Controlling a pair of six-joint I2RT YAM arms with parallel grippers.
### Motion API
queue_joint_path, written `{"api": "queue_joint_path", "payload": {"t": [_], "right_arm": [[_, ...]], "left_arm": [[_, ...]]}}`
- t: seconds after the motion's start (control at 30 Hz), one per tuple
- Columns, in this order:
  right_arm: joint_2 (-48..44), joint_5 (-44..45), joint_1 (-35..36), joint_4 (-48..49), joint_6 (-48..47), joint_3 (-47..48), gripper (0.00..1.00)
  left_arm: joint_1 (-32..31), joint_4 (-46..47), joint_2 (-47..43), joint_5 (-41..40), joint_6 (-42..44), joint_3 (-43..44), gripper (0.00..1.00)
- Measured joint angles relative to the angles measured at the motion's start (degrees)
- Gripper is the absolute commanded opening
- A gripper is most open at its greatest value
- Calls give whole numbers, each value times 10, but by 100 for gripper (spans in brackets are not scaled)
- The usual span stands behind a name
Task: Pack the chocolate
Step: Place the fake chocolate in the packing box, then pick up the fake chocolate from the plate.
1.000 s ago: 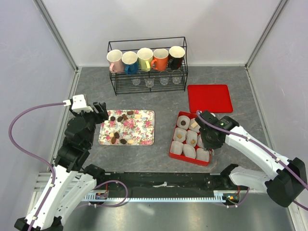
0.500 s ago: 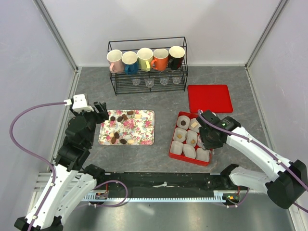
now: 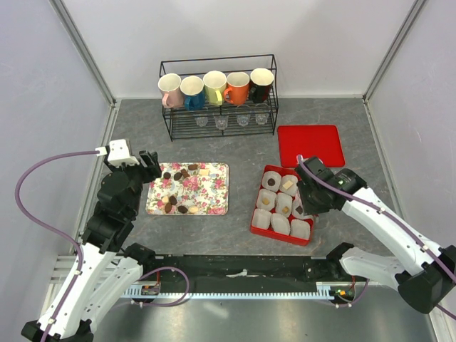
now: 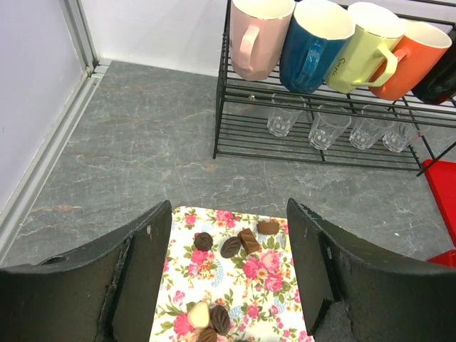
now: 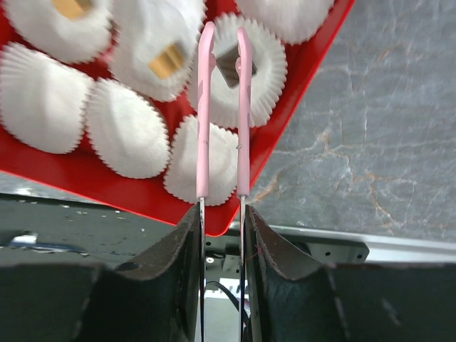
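Grey stone-patterned table lay under me, with pale walls around it. At its far side stood a black wire rack carrying a row of mugs above small glasses. A flat red lid lay to the right of the rack, nearer me.

My left arm hovered at the left end of a flowered tray. My left jaws stood wide apart over the tray's far left corner with nothing between them. Most of the chocolate lay loose on that tray, dark pieces with three cream ones among them.

Right of the tray sat a red box full of white paper cups. My right jaws were clamped on a pair of pink tweezers, whose tips stood slightly apart over a cup at the box's right edge. A dark square piece lay in that cup under the tips; I could not tell whether the tips touched it. Tan pieces sat in neighbouring cups.
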Motion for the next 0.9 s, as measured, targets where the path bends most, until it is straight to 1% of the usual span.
{"api": "queue_joint_path", "payload": {"t": [0.3, 0.43, 0.53, 0.63, 0.9], "right_arm": [[2, -6, 0, -13, -31, 80, 25], [13, -25, 0, 1, -49, 116, 24], [27, -42, 7, 25, -57, 122, 23], [51, -52, 31, 50, -66, 125, 24], [139, -59, 125, 136, -95, 153, 24]], "left_arm": [[0, 0, 0, 0, 0, -1, 72], [0, 0, 0, 0, 0, -1, 72], [0, 0, 0, 0, 0, -1, 72], [0, 0, 1, 0, 0, -1, 72], [0, 0, 3, 0, 0, -2, 72]]}}
